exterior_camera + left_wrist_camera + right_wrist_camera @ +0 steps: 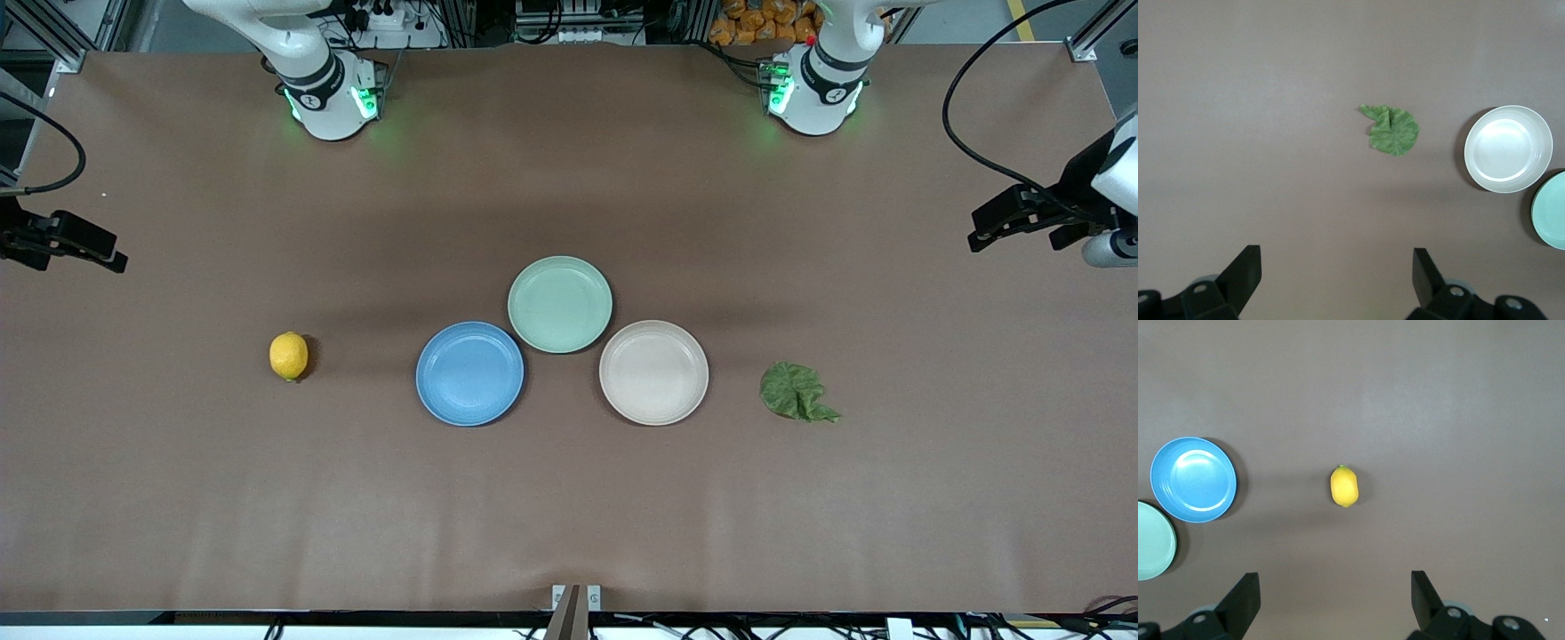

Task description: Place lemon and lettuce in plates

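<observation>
The big brown tabletop (569, 498) carries everything. Three plates sit close together in the middle. The blue plate (469, 373) is toward the right arm's end, and the beige-white plate (653, 372) is toward the left arm's end. The mint-green plate (560, 304) sits between them, farther from the front camera. All three are empty, so no part of the job is done yet.

The lettuce (796, 392) lies flat on the tabletop beside the beige-white plate, toward the left arm's end. Its pointed tip sticks out away from that plate. The lemon (289, 356) lies beside the blue plate, but well apart from it, toward the right arm's end. Its long way runs from the robots' side toward the front camera.

The left gripper (1000, 220) hangs high over its end of the tabletop, with its jaws spread wide and holding nothing. The lettuce is below and in front of it, so I think this arm should take the leaf.

The right gripper (93, 251) hangs over its own end, jaws spread wide too, also holding nothing. The lemon sits straight ahead between its jaws, so this arm looks best for the lemon.
</observation>
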